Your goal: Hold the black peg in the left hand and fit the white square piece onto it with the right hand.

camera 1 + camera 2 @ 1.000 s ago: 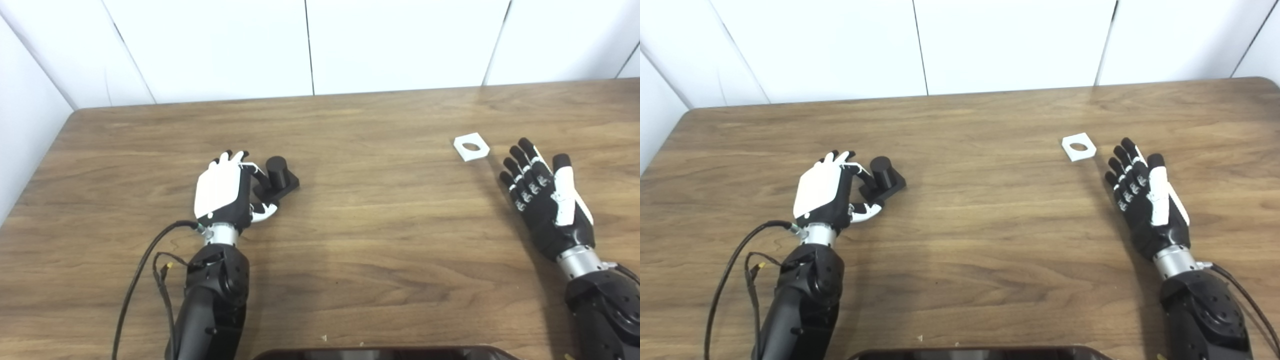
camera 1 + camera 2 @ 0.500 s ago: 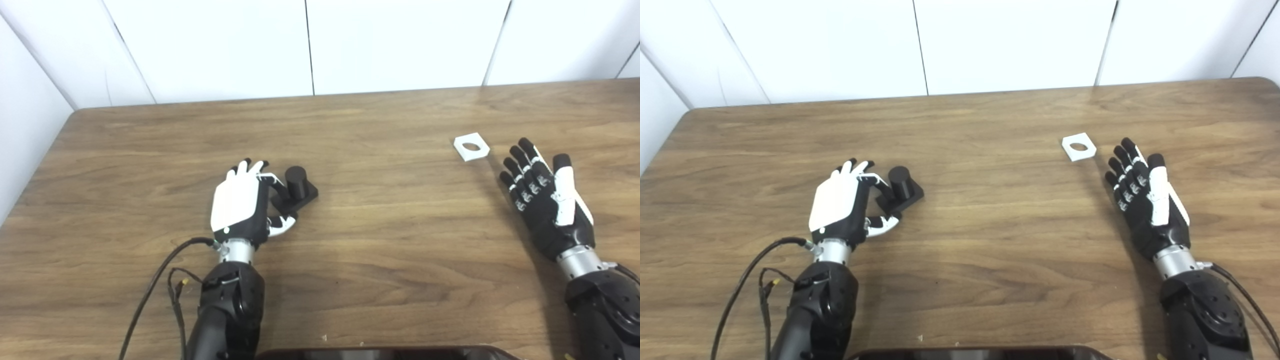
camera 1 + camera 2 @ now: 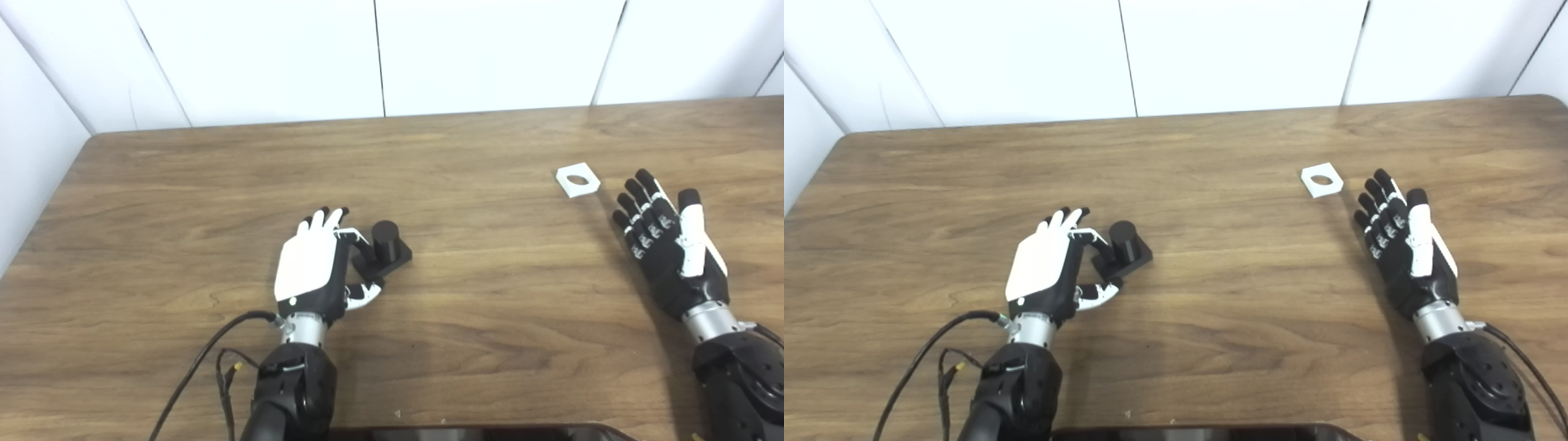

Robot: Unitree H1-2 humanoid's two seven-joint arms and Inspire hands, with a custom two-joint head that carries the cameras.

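Since the earlier frames, the left hand (image 3: 312,269) and the black peg (image 3: 384,245) have been displaced together toward the right and slightly nearer the robot; the right hand (image 3: 667,245) and the white square piece (image 3: 577,179) are unchanged in position.

The black peg, a short upright cylinder on a square black base, is located left of centre on the worktop (image 3: 490,318). Its base is gripped at the near-left edge between the fingers (image 3: 361,237) and thumb of the left hand, the white back of which is turned upward. Whether the base is resting on the surface or raised just above it cannot be determined.

The right hand is held released, fingers extended and spread, palm turned toward the centre, with nothing grasped. The white square piece, with a round hole through its middle, lies flat on the worktop just beyond and to the left of the right fingertips, not in contact with them, and well apart from the peg.

The worktop is a brown wood-grain surface with a rounded corner at far left. It is bounded at the back and left by plain white wall panels (image 3: 490,55) divided by dark seams. A dark cable (image 3: 202,361) is routed beside the left forearm. A dark curved edge is visible at the bottom centre of both views. No legible brand, label or writing is visible.
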